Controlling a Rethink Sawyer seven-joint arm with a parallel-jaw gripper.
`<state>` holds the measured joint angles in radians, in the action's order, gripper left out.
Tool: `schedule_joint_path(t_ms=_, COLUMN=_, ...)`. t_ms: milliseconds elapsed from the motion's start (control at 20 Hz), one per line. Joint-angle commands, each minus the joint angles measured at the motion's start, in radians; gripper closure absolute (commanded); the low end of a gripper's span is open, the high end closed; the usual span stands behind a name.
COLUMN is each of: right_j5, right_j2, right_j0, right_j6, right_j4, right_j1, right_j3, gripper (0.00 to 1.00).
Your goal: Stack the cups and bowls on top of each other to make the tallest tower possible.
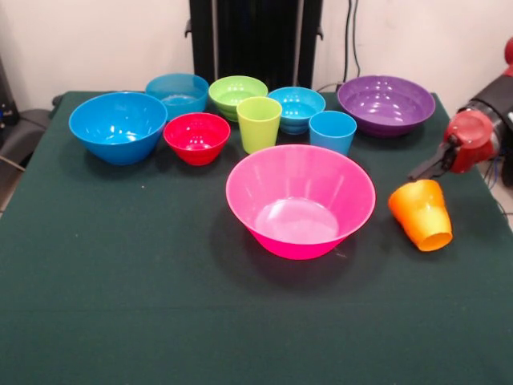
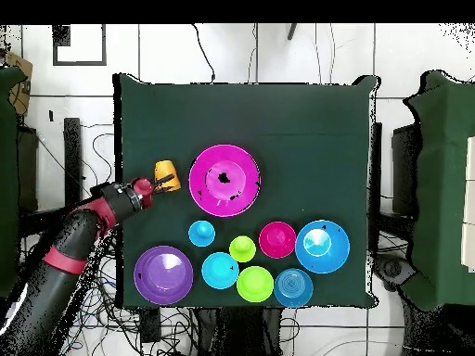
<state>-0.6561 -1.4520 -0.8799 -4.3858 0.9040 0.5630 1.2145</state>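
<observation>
arm [image 2: 70, 250]: black cylindrical links with red band partway along; red rounded wrist housing [image 1: 471, 138] with black cap, at counter's [image 1: 120, 321] edge; slim black pincer [image 1: 426, 170] projecting from wrist; black pedestal column [image 1: 255, 38] at far edge

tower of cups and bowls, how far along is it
Nothing is stacked yet: the huge pink plastic bowl sits alone and empty. In hand: nothing; the orange stepped plastic cup lies on its side beside the bowl. The other cups and bowls all remain separate on the table.
</observation>
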Motion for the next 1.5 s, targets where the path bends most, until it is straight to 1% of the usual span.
schedule_joint_path(t_ms=50, right_j5=0.03, right_j2=0.088, right_j0=0.047, right_j6=-0.004, right_j4=-0.058, right_j1=0.083, right_j3=-0.126, gripper=0.0)
schedule_joint_path(t_ms=300, right_j5=0.059, right_j2=0.116, right_j0=0.032, right_j6=0.027, right_j4=-0.065, right_j1=0.052, right_j3=-0.104, gripper=0.0)
schedule_joint_path(t_ms=600, right_j5=0.061, right_j2=0.149, right_j0=0.009, right_j6=0.053, right_j4=-0.077, right_j1=0.001, right_j3=-0.087, gripper=0.0)
schedule_joint_path(t_ms=750, right_j5=0.034, right_j2=0.168, right_j0=-0.003, right_j6=0.075, right_j4=-0.084, right_j1=-0.049, right_j3=-0.081, gripper=0.0)
schedule_joint_path(t_ms=1000, right_j5=0.003, right_j2=0.18, right_j0=-0.006, right_j6=0.086, right_j4=-0.099, right_j1=-0.092, right_j3=-0.087, gripper=0.0)
schedule_joint_path(t_ms=1100, right_j5=0.019, right_j2=0.185, right_j0=-0.008, right_j6=0.092, right_j4=-0.107, right_j1=-0.101, right_j3=-0.081, gripper=0.0)
schedule_joint_path(t_ms=1300, right_j5=0.139, right_j2=0.208, right_j0=-0.013, right_j6=0.137, right_j4=-0.144, right_j1=-0.127, right_j3=-0.05, gripper=0.0)
schedule_joint_path(t_ms=1350, right_j5=0.193, right_j2=0.224, right_j0=-0.016, right_j6=0.159, right_j4=-0.162, right_j1=-0.142, right_j3=-0.036, gripper=0.0)
schedule_joint_path(t_ms=1450, right_j5=0.24, right_j2=0.234, right_j0=-0.014, right_j6=0.164, right_j4=-0.181, right_j1=-0.158, right_j3=-0.031, gripper=0.0)
schedule_joint_path(t_ms=1500, right_j5=0.242, right_j2=0.235, right_j0=-0.013, right_j6=0.163, right_j4=-0.19, right_j1=-0.164, right_j3=-0.032, gripper=0.0)
